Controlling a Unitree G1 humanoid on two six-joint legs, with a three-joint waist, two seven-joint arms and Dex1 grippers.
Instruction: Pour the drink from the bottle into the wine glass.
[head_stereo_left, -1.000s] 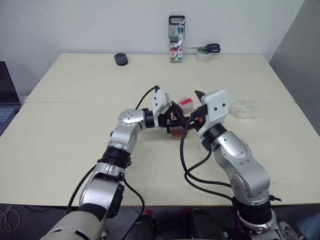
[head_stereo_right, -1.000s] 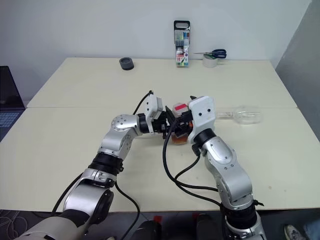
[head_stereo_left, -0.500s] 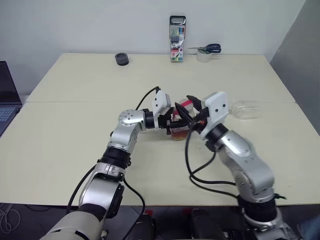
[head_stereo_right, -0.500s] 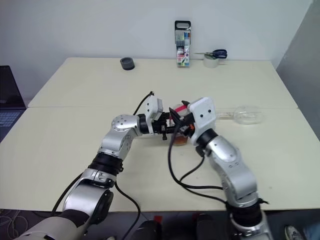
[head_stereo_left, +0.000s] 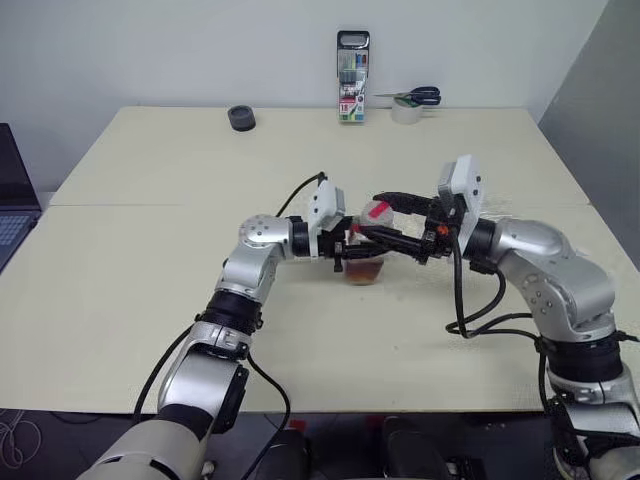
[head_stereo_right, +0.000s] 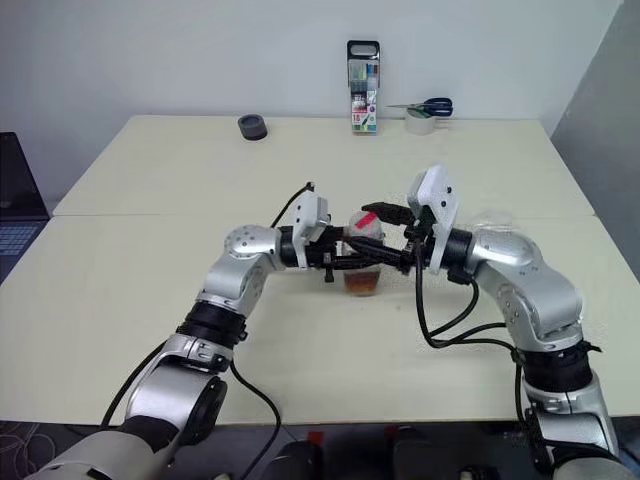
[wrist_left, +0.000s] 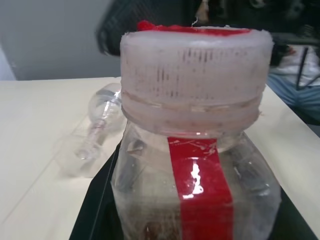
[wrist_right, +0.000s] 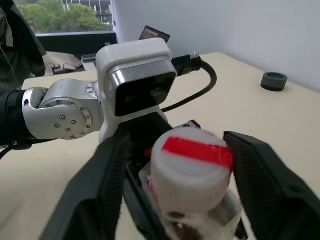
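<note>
**Right end effector straddles the cap, left one grips the body**

The right end effector reaches in level from the right with its two black fingers spread wide, one on either side of the bottle's white-pink cap. In the right wrist view there is a gap on the left side only, so it grasps nothing yet. The cap lies directly between those fingers, and the bottle stands upright, its long axis vertical and crosswise to the level reach of both arms.

The left end effector comes in from the left and is clenched on the bottle's lower body. The left wrist view looks straight at the red label strip. A little reddish-brown drink sits at the bottom.

The bottle stands near the middle of the table, between the two arms. The cap is still on, so uncapping looks like the step in hand, and the right arm is the one placed for it.

The wine glass lies on its side, farther right and beyond the right arm, well apart from the bottle. It would need standing up before any pouring.
</note>
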